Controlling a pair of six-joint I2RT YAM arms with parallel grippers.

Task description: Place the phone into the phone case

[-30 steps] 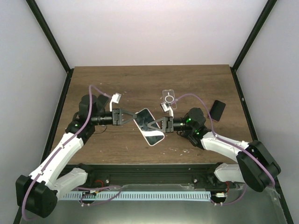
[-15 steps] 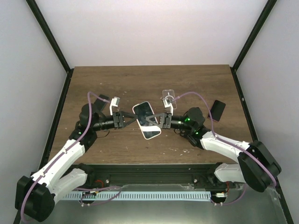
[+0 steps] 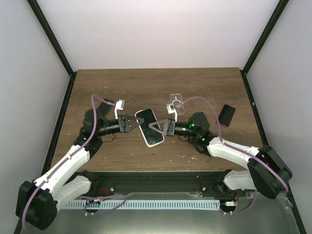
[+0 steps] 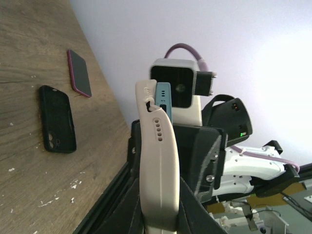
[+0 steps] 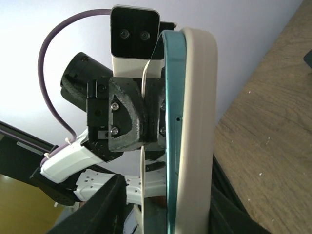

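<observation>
The phone (image 3: 150, 127), dark-screened with a teal edge (image 5: 173, 122), lies against the open side of a cream phone case (image 4: 158, 165) and is held up above mid-table between both arms. My left gripper (image 3: 130, 123) is shut on the case's end, its fingers (image 4: 195, 214) pressed to both faces. My right gripper (image 3: 158, 127) stands at the opposite end, jaws open. Its left finger (image 5: 105, 200) is clear of the phone's face by a gap. The teal edge shows outside the case rim along its length.
A clear case (image 3: 175, 101) with a ring lies behind the right gripper. A black case (image 4: 57, 118) and a dark phone with a pink edge (image 4: 79, 73) lie on the wooden table (image 3: 122, 87) to the right. Dark frame rails border the table.
The phone and case shifted left and slightly back. The left gripper let go briefly and closed again on the case. The right gripper's jaws have parted from the phone.
</observation>
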